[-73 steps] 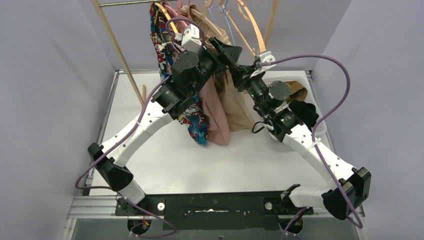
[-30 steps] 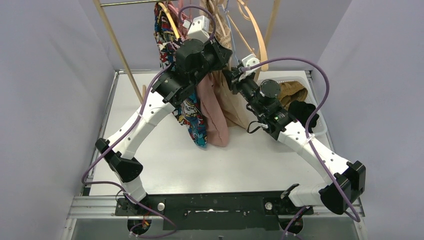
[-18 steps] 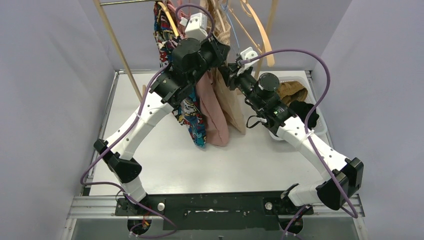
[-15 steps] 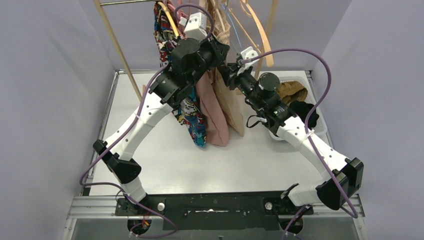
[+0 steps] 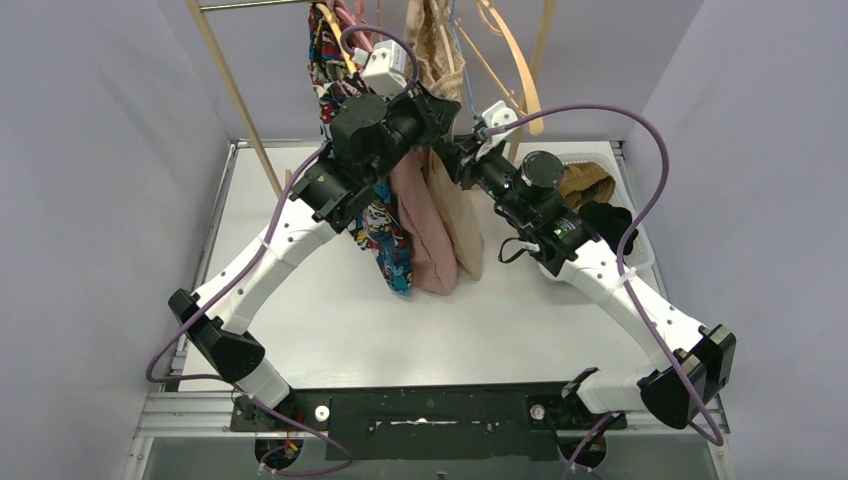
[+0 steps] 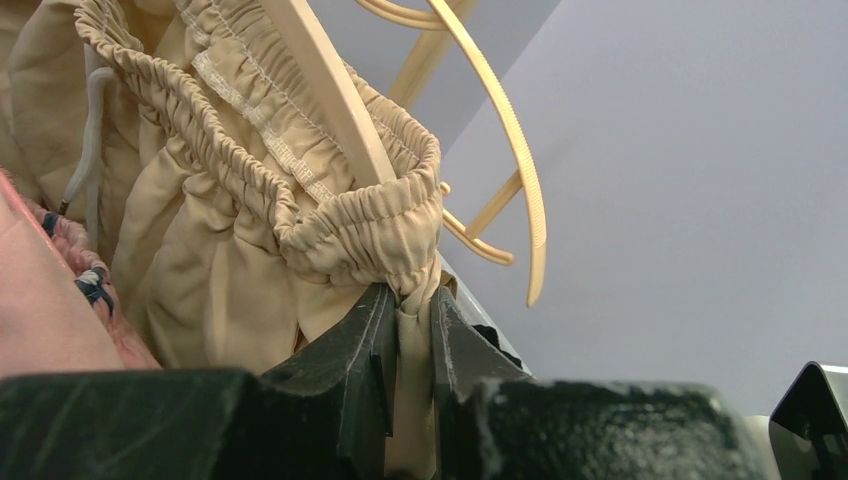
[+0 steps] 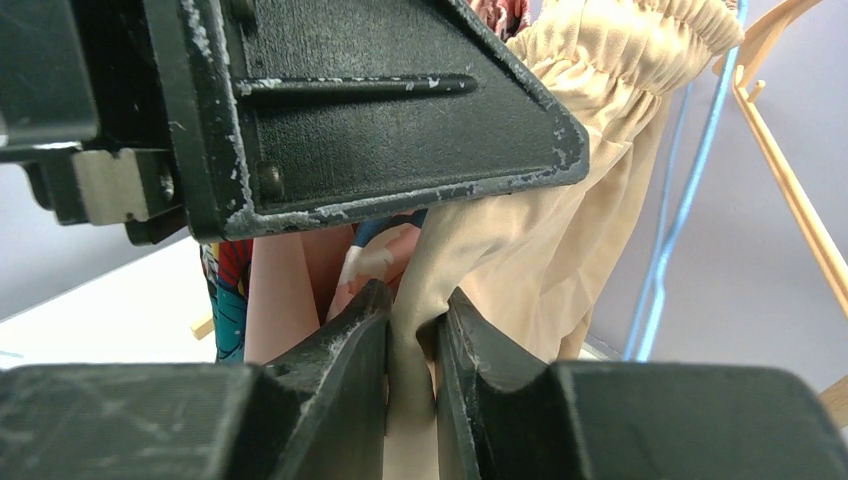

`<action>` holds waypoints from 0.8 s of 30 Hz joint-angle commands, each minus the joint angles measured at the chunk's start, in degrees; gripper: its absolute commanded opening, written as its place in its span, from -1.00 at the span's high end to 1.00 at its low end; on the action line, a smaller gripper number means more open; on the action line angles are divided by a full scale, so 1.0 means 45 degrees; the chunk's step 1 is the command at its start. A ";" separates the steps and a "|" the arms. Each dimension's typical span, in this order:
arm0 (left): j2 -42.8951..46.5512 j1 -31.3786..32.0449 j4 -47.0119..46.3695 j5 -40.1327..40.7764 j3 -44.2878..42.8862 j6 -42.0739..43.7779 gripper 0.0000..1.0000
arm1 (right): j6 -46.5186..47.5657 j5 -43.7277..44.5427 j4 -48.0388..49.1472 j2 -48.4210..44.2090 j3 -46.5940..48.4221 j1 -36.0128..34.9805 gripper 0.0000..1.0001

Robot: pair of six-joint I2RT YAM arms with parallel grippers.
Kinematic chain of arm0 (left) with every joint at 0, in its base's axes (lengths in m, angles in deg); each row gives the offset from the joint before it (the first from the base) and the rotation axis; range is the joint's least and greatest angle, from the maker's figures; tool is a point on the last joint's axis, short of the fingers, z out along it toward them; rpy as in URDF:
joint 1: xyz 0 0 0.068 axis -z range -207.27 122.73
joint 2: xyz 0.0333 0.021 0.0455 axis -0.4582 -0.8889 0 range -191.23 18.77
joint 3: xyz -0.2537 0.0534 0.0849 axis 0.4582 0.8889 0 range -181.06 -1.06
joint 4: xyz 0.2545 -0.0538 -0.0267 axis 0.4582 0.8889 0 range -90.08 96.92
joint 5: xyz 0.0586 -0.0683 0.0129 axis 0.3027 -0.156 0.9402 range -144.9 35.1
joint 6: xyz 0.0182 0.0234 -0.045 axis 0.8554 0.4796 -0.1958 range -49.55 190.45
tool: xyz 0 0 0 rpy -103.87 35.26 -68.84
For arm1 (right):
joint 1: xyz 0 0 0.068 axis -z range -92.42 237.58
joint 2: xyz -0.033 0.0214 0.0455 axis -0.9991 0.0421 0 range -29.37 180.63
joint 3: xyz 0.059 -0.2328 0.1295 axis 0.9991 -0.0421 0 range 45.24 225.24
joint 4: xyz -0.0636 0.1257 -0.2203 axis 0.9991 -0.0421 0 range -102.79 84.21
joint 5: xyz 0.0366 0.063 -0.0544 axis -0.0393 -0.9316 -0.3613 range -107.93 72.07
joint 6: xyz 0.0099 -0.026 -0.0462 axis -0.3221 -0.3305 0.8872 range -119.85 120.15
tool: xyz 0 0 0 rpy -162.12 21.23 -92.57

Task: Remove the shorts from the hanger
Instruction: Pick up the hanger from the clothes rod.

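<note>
both tools are clamped tight on the beige shorts (image 5: 460, 225): the left gripper (image 6: 408, 318) pinches the waistband corner, the right gripper (image 7: 414, 335) a fold lower down. the shorts hang on a wooden hanger (image 6: 335, 95), its hook cut off above.

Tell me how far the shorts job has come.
Done: mustard-brown shorts and black shorts lie in the white bin. In hand: left gripper and right gripper both clamp the beige shorts, waistband on its wooden hanger. To do: comic-print shorts and pink shorts hang.
</note>
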 commanded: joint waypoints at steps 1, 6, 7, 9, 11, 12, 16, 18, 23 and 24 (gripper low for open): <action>0.0731 0.0201 -0.1012 -0.2030 -0.0341 0.0015 1.00 | -0.0292 0.0004 0.1068 -0.0716 0.0354 0.0213 1.00; 0.1644 0.0230 -0.1537 -0.2402 0.1530 -0.0234 1.00 | -0.0347 -0.0169 0.0649 -0.1653 -0.0628 0.0211 1.00; 0.1860 0.0248 -0.1720 -0.2624 0.1965 -0.0214 0.88 | -0.0320 -0.0208 0.0478 -0.1918 -0.0845 0.0223 1.00; 0.2263 0.0288 -0.2085 -0.3193 0.2764 0.0030 0.47 | -0.0165 -0.0461 0.0077 -0.2503 -0.1294 0.0260 1.00; 0.2573 0.0315 -0.2147 -0.3338 0.3409 -0.0012 0.21 | -0.0077 -0.0910 -0.0296 -0.3174 -0.1728 0.0270 1.00; 0.2689 0.0327 -0.2121 -0.3327 0.3653 -0.0098 0.14 | -0.0010 -0.1184 -0.0504 -0.3471 -0.1927 0.0272 1.00; 0.2869 0.0632 -0.1705 -0.3293 0.4387 -0.0389 -0.01 | 0.0058 -0.1903 -0.1719 -0.4650 -0.2757 0.0275 1.00; 0.2853 0.0795 -0.1219 -0.3057 0.4685 -0.0614 -0.02 | -0.0027 -0.2102 -0.2171 -0.5245 -0.3278 0.0262 1.00; 0.3069 0.1347 -0.1004 -0.2655 0.5682 -0.0896 -0.10 | -0.0690 -0.1955 -0.2090 -0.6782 -0.4938 0.0274 1.00; 0.3113 0.1455 -0.0941 -0.2614 0.5805 -0.0915 -0.11 | -0.0748 -0.1884 -0.2140 -0.7015 -0.5138 0.0267 1.00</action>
